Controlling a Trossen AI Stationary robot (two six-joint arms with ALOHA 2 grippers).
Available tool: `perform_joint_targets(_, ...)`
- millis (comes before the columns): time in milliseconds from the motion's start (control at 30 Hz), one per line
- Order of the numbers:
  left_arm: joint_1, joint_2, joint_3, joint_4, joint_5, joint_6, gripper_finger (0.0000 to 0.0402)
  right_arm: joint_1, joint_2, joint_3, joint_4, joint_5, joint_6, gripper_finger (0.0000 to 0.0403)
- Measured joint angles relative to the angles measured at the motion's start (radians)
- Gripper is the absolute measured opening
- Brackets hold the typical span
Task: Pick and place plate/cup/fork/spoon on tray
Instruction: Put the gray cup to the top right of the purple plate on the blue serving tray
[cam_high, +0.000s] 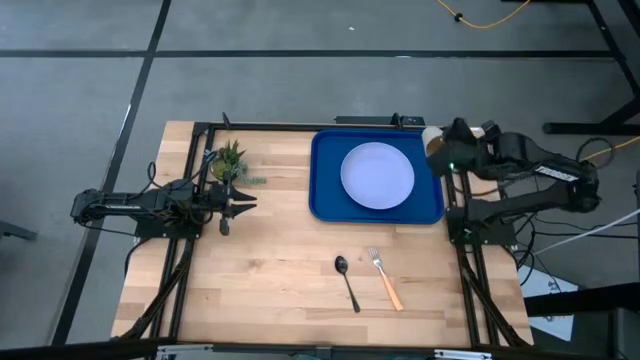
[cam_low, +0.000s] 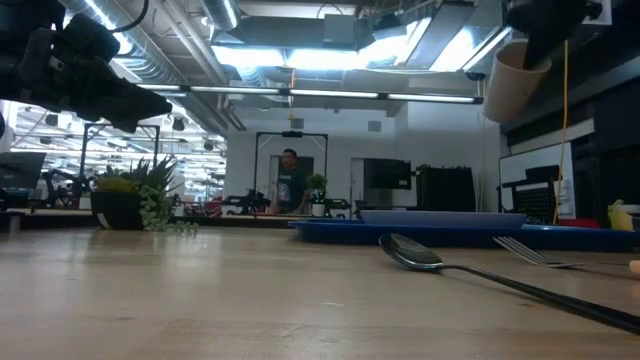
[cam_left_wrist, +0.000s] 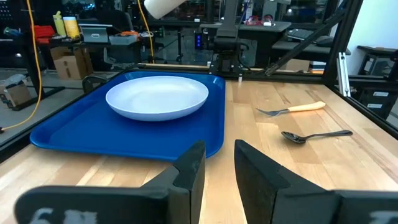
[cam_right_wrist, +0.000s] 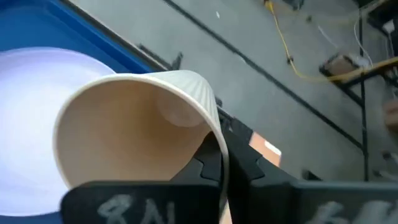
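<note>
A: Where's the cup (cam_high: 433, 138)?

B: Off the surface (cam_high: 280, 270), up in the air at the tray's (cam_high: 325, 195) far right corner. The right end effector (cam_high: 447, 148) is pinching its wall, with the cup tilted so its open mouth faces the wrist camera.

A: And the plate (cam_high: 377, 175)?

B: Lying flat in the tray, roughly in the middle.

A: The cutlery?

B: Both pieces lie on the bare wood nearer the front edge, apart from the tray. The spoon (cam_high: 346, 280) is on the left and the fork (cam_high: 384, 277) just beside it on the right, not touching.

A: What about the left arm?

B: Its end effector (cam_high: 243, 200) hangs over the surface's left part, fingers (cam_left_wrist: 191, 169) spread a little, gripping nothing. A small potted plant (cam_high: 228, 160) stands close behind it.
</note>
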Motion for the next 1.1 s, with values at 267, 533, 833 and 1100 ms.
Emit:
perform_joint_targets(267,0.0,0.0,0.0,0.0,0.0,0.0,0.0079,-0.232,0.009,0.0,0.165,-0.16,-0.333,0.0002)
perform_joint_targets(533,0.0,0.0,0.0,0.0,0.0,0.0,0.0079,-0.389,0.009,0.0,0.234,-0.316,-0.507,0.0002)
perform_joint_targets(833,0.0,0.0,0.0,0.0,0.0,0.0,0.0079,-0.595,0.061,0.0,0.239,-0.399,-0.601,0.0002)
perform_joint_targets(1100,0.0,0.0,0.0,0.0,-0.002,0.0,0.0079,-0.724,0.176,-0.127,0.488,-0.572,-0.753,0.0002)
